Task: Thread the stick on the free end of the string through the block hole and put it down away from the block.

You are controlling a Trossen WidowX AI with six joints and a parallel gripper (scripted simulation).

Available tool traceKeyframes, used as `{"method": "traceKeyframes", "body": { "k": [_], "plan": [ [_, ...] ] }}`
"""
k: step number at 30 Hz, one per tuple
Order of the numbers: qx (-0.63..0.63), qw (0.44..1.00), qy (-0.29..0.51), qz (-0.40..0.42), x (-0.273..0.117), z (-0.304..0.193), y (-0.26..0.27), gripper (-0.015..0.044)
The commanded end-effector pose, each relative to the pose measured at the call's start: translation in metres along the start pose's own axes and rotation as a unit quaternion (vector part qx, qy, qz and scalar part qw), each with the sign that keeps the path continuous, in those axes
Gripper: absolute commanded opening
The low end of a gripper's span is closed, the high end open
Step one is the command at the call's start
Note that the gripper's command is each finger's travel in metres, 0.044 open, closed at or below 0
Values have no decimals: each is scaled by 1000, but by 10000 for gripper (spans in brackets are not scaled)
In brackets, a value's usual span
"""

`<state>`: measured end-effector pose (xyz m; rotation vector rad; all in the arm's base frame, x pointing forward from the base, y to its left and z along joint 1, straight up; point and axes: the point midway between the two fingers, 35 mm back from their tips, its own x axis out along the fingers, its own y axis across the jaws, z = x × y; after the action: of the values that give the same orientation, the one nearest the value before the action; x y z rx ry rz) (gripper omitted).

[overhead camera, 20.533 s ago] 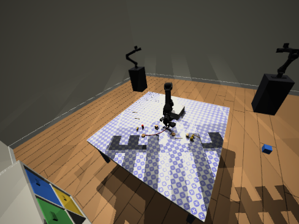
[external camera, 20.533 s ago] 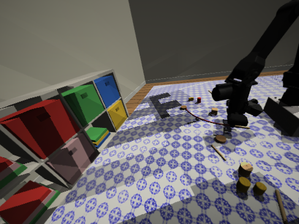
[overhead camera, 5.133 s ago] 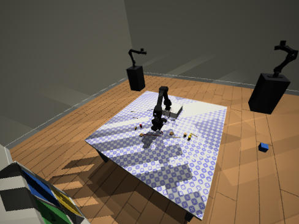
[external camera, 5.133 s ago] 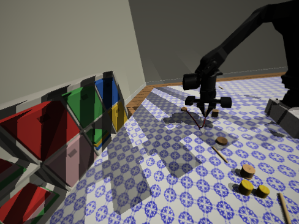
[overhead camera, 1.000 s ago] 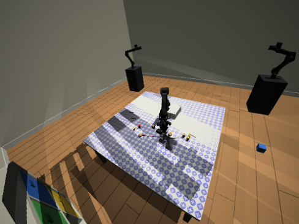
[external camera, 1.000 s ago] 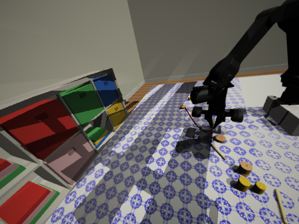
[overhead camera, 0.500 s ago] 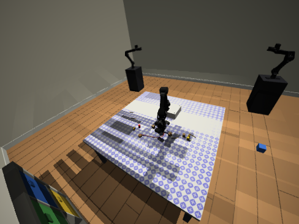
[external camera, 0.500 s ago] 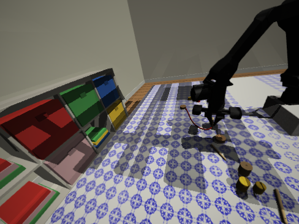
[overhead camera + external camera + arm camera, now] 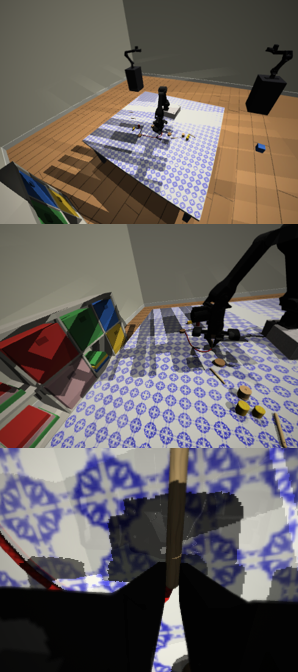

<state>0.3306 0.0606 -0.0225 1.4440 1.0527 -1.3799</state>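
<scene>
My gripper [image 9: 157, 131] [image 9: 212, 346] [image 9: 172, 570] is shut on the wooden stick [image 9: 178, 498], low above the table. In the wrist view the stick points away from the fingertips, with its near end between them. The red string [image 9: 148, 136] [image 9: 193, 347] [image 9: 20, 562] runs in a slack curve from the round wooden button [image 9: 139, 134] [image 9: 182, 330] to the fingertips. A small tan piece [image 9: 152, 125] lies behind the gripper in the top view and is hidden in the exterior view. I cannot tell whether it is the block; no hole shows.
A wooden disc [image 9: 169, 134] [image 9: 219, 362], a loose stick [image 9: 217, 376], a wooden cylinder [image 9: 183, 134] [image 9: 244, 392], yellow cylinders [image 9: 242, 408] [image 9: 258, 412] and another stick [image 9: 279, 430] lie to one side. A red piece [image 9: 138, 126] and a yellow piece [image 9: 133, 128] lie beyond the button.
</scene>
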Motion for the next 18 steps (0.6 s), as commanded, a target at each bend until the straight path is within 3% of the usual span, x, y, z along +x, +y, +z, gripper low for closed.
{"method": "traceKeyframes", "body": {
  "k": [1,18],
  "plan": [
    [-1,1000,3,1,-1,6,0,0],
    [-1,1000,3,1,-1,28,-2,0]
  ]
}}
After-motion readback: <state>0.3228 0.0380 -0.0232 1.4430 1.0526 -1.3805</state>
